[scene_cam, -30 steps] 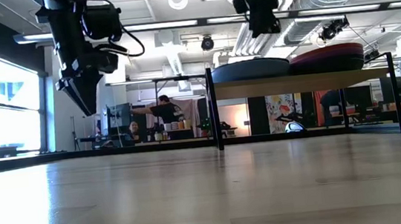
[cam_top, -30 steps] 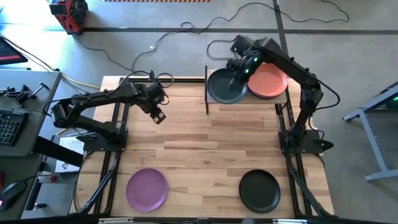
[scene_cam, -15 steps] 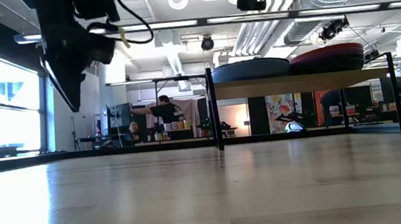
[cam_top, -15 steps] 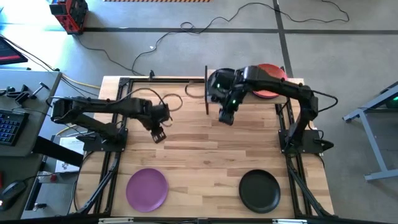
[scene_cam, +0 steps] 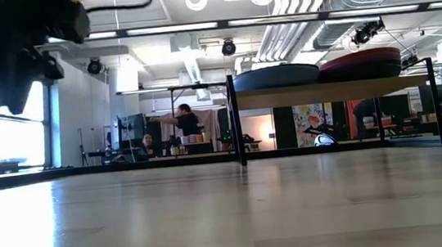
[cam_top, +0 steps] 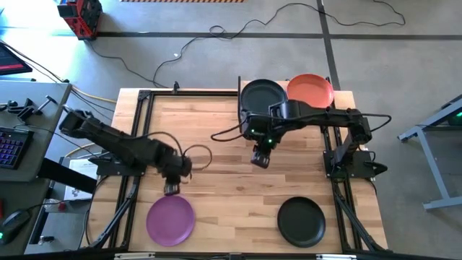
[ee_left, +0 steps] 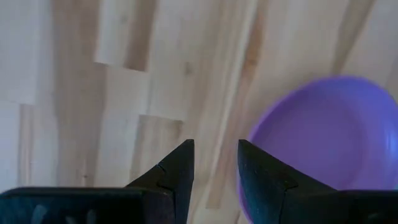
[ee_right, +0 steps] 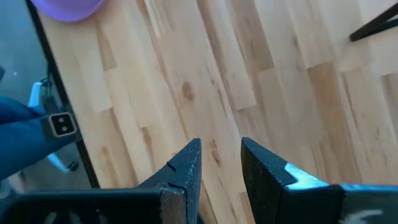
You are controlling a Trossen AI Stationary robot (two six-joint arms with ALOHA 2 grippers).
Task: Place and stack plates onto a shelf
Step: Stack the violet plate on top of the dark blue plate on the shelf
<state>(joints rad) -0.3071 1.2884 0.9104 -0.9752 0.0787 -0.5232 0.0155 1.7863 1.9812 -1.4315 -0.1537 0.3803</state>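
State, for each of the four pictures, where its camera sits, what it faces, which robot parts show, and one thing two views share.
High view: above, facing straight down at the plank-striped wooden table; both dark arms show.
Low view: at table-top height, facing level toward the small light-wood shelf; arm parts hang from above.
Left wrist view: on the left arm, facing down; the left gripper, open, shows.
Right wrist view: on the right arm, facing bare table; the right gripper, open, shows.
Shared: the round purple plate appears in the high and left wrist views.
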